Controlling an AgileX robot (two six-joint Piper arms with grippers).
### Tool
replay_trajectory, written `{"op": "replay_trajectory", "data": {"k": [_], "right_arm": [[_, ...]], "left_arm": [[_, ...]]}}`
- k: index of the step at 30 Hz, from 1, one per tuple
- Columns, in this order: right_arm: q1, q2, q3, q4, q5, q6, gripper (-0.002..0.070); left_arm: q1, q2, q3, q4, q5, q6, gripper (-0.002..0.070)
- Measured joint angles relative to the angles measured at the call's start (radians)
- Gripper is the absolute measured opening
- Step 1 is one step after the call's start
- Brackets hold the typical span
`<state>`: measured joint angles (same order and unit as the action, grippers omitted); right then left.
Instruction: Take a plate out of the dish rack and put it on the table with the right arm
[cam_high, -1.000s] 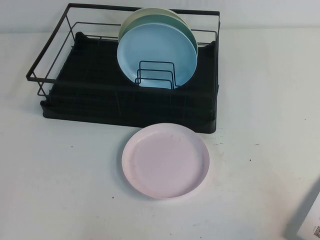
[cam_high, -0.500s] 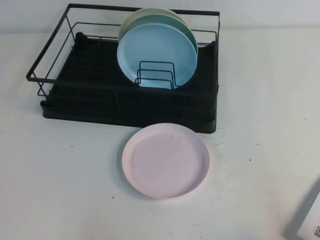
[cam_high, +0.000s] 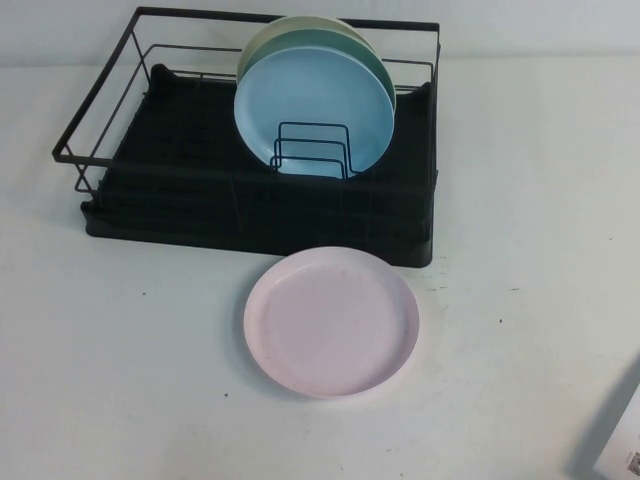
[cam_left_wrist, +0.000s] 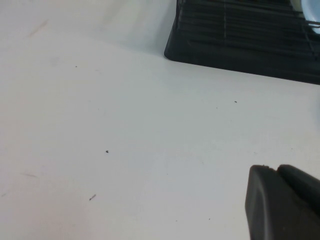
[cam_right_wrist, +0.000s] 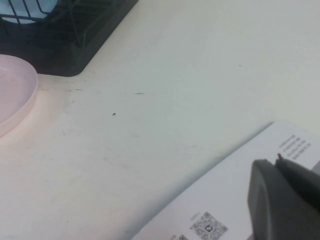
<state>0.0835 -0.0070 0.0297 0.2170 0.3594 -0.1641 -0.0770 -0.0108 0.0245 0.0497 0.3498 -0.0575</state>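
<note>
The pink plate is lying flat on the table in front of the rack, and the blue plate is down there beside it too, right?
Not quite. The pink plate does lie flat on the table in front of the rack, but the high view shows the blue plate standing upright in the rack. Neither pincer shows in that view; each wrist view shows only a dark corner of its own.

The high view looks down from the robot's side onto the table (cam_high: 120, 380). Both wrist views sit low over it, near its front corners, facing the rack (cam_left_wrist: 240, 45), which all three views share.
</note>
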Motion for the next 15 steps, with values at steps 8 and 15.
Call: {"op": "replay_trajectory", "data": {"k": [8,15], "right_arm": [[0.0,0.0,0.0,-0.004,0.0,0.014,-0.0018],[0.0,0.0,0.0,-0.004,0.0,0.016,-0.0018]], "left_arm": [[0.0,0.0,0.0,0.0,0.0,0.0,-0.0004],[0.0,0.0,0.0,0.0,0.0,0.0,-0.0004]]}}
